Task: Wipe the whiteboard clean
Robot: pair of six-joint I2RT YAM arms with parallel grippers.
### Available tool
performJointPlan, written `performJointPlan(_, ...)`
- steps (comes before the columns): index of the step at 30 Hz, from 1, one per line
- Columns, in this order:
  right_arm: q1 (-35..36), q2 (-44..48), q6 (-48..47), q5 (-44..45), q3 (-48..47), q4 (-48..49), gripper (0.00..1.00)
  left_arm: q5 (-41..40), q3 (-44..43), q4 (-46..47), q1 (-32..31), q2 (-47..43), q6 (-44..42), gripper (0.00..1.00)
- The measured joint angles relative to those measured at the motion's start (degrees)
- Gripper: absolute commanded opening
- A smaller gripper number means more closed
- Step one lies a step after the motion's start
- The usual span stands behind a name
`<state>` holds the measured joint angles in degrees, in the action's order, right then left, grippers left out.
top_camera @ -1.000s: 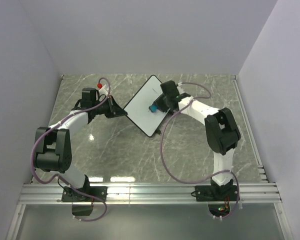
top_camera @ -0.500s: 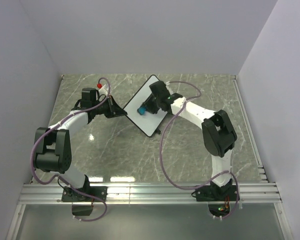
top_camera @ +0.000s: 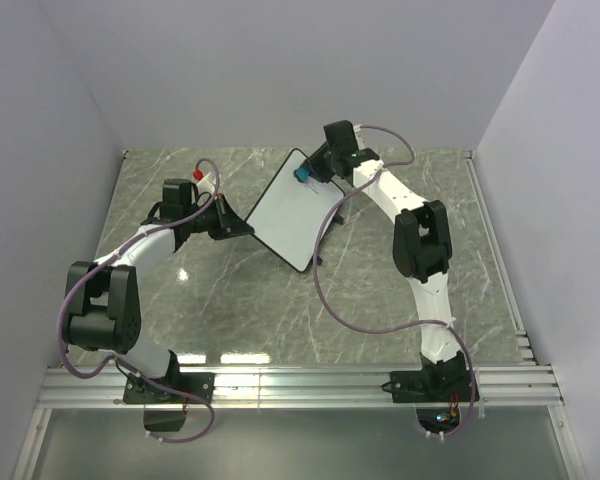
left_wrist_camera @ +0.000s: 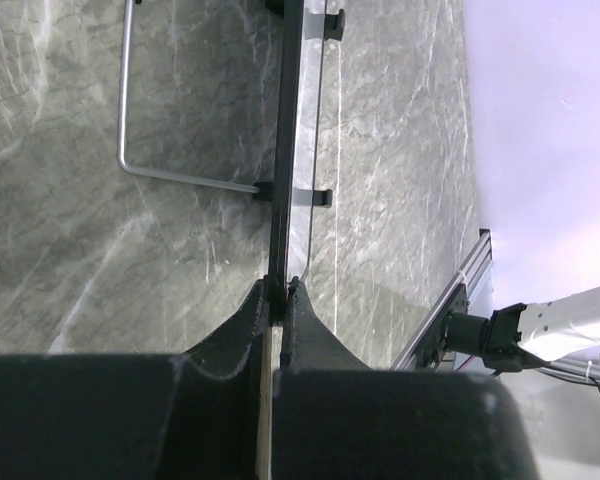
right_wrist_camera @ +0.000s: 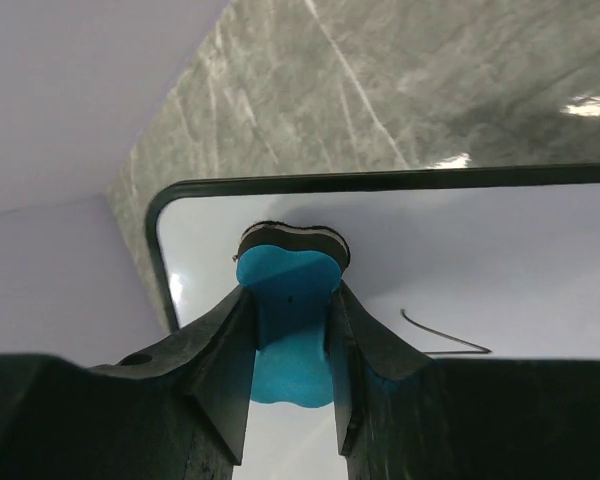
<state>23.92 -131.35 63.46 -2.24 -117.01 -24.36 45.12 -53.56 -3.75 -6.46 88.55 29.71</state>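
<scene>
The whiteboard [top_camera: 290, 208], white with a thin black frame, is held tilted above the marble table. My left gripper [top_camera: 237, 226] is shut on its left edge; the left wrist view shows the board edge-on [left_wrist_camera: 298, 190] between the jaws. My right gripper [top_camera: 307, 175] is shut on a small blue eraser [right_wrist_camera: 288, 330] and presses its dark felt pad against the board's far corner [right_wrist_camera: 170, 215]. A thin dark pen mark [right_wrist_camera: 442, 338] remains on the board beside the right finger. The eraser also shows in the top view [top_camera: 303, 174].
A metal wire stand [left_wrist_camera: 130, 130] hangs off the board's back. The marble table [top_camera: 230, 290] is ringed by white walls, with an aluminium rail [top_camera: 300, 385] at the near edge. Purple cables loop from both arms.
My right gripper has swept the eraser from the board's middle toward its left side, then up to the far top corner. The left gripper and board have stayed put.
</scene>
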Motion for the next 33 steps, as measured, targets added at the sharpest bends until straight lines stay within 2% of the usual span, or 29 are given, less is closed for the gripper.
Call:
performJointPlan(6,0.11,-2.14,2.19,-2.16,-4.02,2.75,0.00,0.07,-0.02,-0.17,-0.02,0.00,0.00,0.00)
performJointPlan(9,0.35,-2.01,2.84,-2.47,-2.97,5.03,0.00,0.04,-0.02,-0.20,-0.02,0.00,0.00,0.00)
performJointPlan(17,-0.20,5.88,4.63,-2.89,15.37,14.40,0.00,0.07,-0.02,-0.37,-0.02,0.00,0.15,0.00)
performJointPlan(26,-1.75,13.11,5.33,-2.27,31.63,16.65,0.00,0.28,-0.02,-0.17,-0.07,0.00,0.07,0.00)
performJointPlan(33,-1.79,13.75,5.68,-2.12,32.81,15.67,0.00,0.46,-0.02,-0.11,-0.11,0.00,0.02,0.00)
